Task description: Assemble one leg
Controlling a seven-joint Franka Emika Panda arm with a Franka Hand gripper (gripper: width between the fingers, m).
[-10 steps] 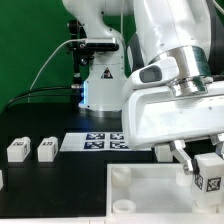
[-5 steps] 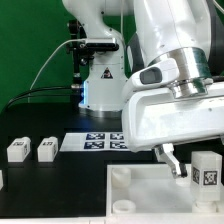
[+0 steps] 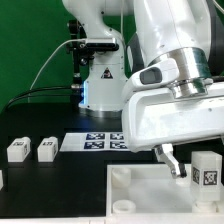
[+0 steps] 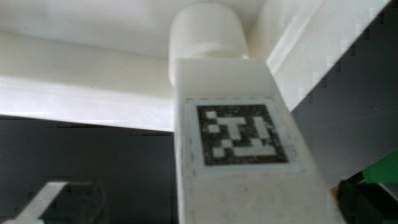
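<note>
Wrist view: leg (image 4: 231, 140) fills frame, tag facing camera, rounded peg end against white panel (image 4: 89, 80); nothing else readable. Exterior view: leg (image 3: 205, 170) upright at panel (image 3: 150, 195) corner near exterior view's right edge. Jaws (image 3: 190, 165) spread wide, 1 finger (image 3: 172, 160) just beside leg, not gripping. 2 spare legs (image 3: 17, 150) (image 3: 47, 149) near bench's left edge; marker board (image 3: 92, 143) mid-bench. Open bench between.
</note>
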